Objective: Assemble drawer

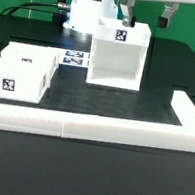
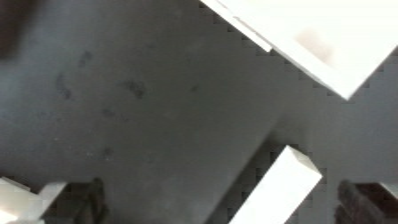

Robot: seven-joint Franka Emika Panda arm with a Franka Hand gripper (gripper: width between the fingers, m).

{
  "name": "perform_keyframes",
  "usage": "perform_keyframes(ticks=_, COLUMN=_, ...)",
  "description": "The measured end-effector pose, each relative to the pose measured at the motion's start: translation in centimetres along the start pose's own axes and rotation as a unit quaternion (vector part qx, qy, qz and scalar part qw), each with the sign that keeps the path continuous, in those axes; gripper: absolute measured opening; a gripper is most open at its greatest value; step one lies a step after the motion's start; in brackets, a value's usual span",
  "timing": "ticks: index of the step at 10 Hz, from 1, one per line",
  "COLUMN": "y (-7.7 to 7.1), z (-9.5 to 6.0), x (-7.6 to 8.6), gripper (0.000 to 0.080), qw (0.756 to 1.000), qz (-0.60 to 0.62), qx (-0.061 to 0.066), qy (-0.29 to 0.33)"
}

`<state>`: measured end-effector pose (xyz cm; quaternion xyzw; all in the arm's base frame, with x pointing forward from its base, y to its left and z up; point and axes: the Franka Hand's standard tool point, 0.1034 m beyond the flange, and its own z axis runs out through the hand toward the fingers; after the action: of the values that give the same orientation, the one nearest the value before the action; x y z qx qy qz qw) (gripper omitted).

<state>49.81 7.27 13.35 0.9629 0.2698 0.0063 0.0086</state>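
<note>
The white cube-shaped housing stands open-fronted at the middle back of the table, a tag on its top. Two shallow white trays with tags lie one behind the other at the exterior view's left. My gripper hangs above the housing's right edge, open and empty. In the wrist view the gripper has dark fingers wide apart, with a narrow white edge between them, untouched. I cannot tell which part that edge belongs to.
A long low white border bar runs along the front and turns back at the exterior view's right. The marker board lies flat left of the housing. A white surface fills the wrist view's corner.
</note>
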Motion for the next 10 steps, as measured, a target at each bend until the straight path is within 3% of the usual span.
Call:
perform_keyframes(ticks=3, y=0.0, z=-0.7, x=-0.8, gripper=0.0649, qw=0.997, qz=0.080, qx=-0.006, qy=0.009)
perform_keyframes(ticks=5, y=-2.2, z=-1.5, x=-2.7, gripper=0.0649, qw=0.988, qz=0.156, qx=-0.020, qy=0.001)
perform_keyframes(ticks=8, y=-3.6, z=-1.1, x=-5.0, gripper=0.0649, qw=0.981, qz=0.191, qx=-0.015, qy=-0.025)
perform_keyframes(ticks=10, y=-3.5, z=-1.0, x=-4.9, gripper=0.0649, qw=0.981, qz=0.191, qx=-0.015, qy=-0.025)
